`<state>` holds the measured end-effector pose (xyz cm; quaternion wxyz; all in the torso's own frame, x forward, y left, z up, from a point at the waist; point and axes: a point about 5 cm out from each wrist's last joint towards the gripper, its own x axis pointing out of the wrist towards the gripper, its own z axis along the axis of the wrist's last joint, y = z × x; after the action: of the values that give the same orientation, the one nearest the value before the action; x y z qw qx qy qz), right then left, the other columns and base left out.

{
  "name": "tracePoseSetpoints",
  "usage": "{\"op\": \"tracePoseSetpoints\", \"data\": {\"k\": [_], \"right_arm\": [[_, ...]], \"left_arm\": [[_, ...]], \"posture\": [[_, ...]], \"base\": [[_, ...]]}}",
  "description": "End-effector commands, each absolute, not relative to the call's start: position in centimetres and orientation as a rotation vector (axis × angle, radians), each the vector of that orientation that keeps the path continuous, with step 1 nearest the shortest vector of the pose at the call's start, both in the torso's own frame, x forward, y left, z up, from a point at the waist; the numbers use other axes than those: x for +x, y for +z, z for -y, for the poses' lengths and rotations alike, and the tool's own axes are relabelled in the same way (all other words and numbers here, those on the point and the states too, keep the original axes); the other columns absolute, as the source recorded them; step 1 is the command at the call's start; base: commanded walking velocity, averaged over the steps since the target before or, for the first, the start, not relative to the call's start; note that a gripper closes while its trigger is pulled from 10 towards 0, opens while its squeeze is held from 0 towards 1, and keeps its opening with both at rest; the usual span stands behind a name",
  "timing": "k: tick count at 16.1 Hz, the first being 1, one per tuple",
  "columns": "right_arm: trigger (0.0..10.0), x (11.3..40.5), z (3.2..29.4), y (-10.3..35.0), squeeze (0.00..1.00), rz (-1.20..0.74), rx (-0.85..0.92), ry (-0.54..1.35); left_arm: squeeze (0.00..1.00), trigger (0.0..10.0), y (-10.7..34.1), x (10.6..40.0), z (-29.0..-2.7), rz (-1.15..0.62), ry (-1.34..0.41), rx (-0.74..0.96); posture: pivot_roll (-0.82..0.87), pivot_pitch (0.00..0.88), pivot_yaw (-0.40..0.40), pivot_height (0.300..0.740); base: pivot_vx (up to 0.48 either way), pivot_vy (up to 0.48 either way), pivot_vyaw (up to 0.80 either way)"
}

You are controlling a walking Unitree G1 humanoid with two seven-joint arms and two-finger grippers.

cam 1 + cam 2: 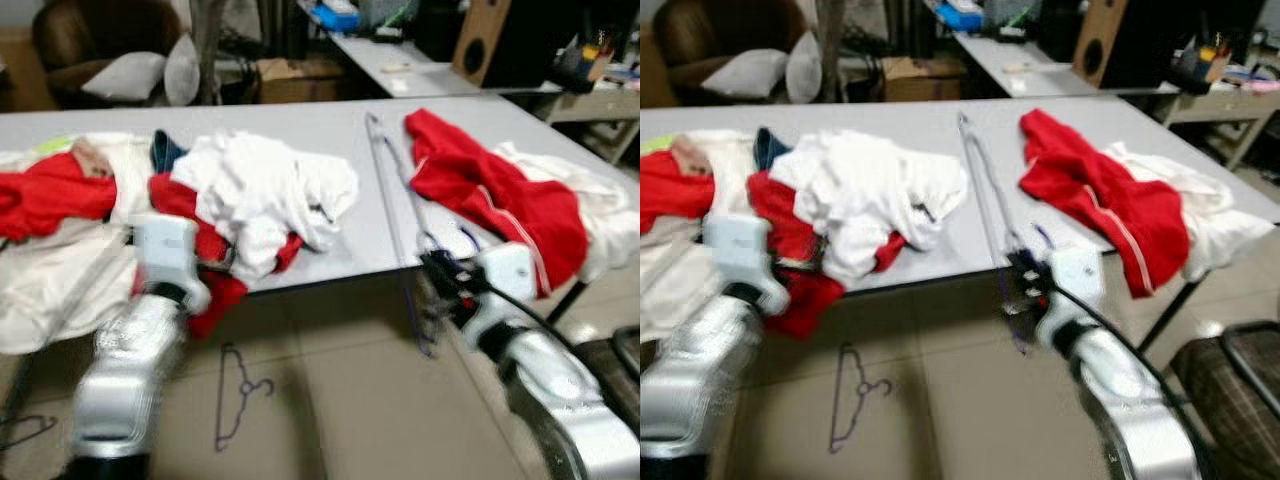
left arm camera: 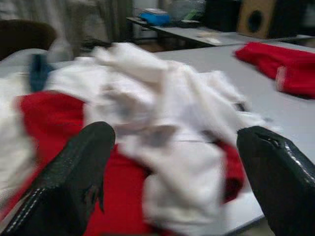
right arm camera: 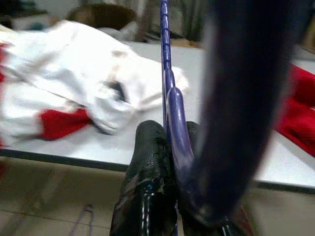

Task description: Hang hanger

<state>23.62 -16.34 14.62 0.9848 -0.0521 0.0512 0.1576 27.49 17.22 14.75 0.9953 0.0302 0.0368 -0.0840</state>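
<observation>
My right end effector (image 1: 1025, 285) sits at the near edge of the grey worktop (image 1: 330, 130), its two black fingers (image 3: 147, 182) pinched tight on a blue hanger (image 1: 392, 185). I hold the hanger near its middle. From there its long axis runs away from me across the worktop, angling slightly toward my left as it goes, so the far end points at the back of the worktop. In the right wrist view the thin blue bar climbs straight up from between my fingers, and a thick dark blue part, blurred and very close to the camera, curves over it. A short stretch of the hanger also hangs below the worktop edge, just beside my end effector.

My left end effector (image 2: 172, 177) is spread wide and holds nothing. It hovers just in front of a heap of white cloth (image 1: 270, 195) lying over red cloth (image 1: 205, 250) at the near edge of the worktop.

A red garment (image 1: 495, 195) lies on the right part of the worktop, to the right of the held hanger, with white fabric (image 1: 580, 200) beside it. More red and white clothing (image 1: 60, 215) covers the left part.

On the tiled floor (image 1: 340, 400), a second hanger (image 1: 238, 395) lies flat between my two arms, its hook toward my right.
</observation>
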Motion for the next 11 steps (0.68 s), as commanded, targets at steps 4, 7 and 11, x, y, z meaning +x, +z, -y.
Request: {"op": "tracePoseSetpoints", "data": {"k": [4, 7, 11], "right_arm": [[10.0, 23.7, 16.0, 14.9, 0.0, -0.088, -0.093, 0.335], [10.0, 23.7, 16.0, 14.8, 0.0, -0.092, -0.092, 0.34], [10.0, 23.7, 16.0, 14.9, 0.0, -0.091, -0.124, 0.352]], "left_arm": [[0.0, 10.0, 15.0, 27.4, -17.9, -0.061, -0.157, 0.081], [0.0, 10.0, 14.7, 27.3, -17.9, -0.076, -0.16, 0.098], [0.16, 10.0, 13.0, 27.2, -19.9, -0.177, -0.162, 0.218]], "posture": [[-0.04, 0.0, -0.033, 0.74], [-0.04, 0.0, -0.032, 0.74], [-0.04, 0.0, -0.03, 0.74]], "base": [[0.236, 0.0, 0.0], [0.0, 0.0, 0.0], [0.0, 0.0, 0.0]]}}
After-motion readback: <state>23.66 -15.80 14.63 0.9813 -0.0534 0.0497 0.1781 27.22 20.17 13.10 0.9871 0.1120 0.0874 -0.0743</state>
